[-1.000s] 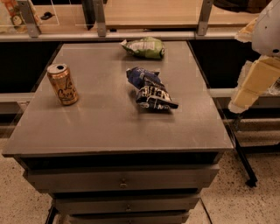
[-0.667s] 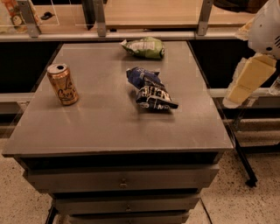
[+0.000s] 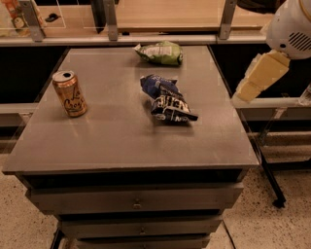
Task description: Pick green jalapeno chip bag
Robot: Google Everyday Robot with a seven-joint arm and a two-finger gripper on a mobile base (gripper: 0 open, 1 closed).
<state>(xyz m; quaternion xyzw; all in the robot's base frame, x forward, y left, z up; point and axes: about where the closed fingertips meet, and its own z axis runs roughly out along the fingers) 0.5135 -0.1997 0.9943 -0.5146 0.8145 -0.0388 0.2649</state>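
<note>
The green jalapeno chip bag (image 3: 160, 52) lies on its side at the far edge of the grey table (image 3: 121, 141), near the middle of that edge. It is light green with white patches. My gripper (image 3: 258, 78), cream-coloured, hangs in the air off the table's right side, level with the table's far half. It is well to the right of the green bag and a little nearer to me. It holds nothing that I can see.
A dark blue chip bag (image 3: 167, 98) lies in the table's middle. An orange can (image 3: 70, 93) stands upright at the left. A wooden counter with metal posts (image 3: 170, 14) runs behind the table. Drawers (image 3: 136, 202) sit below the tabletop.
My gripper has moved a little left, toward the table's right edge. The bags and the can have not moved.
</note>
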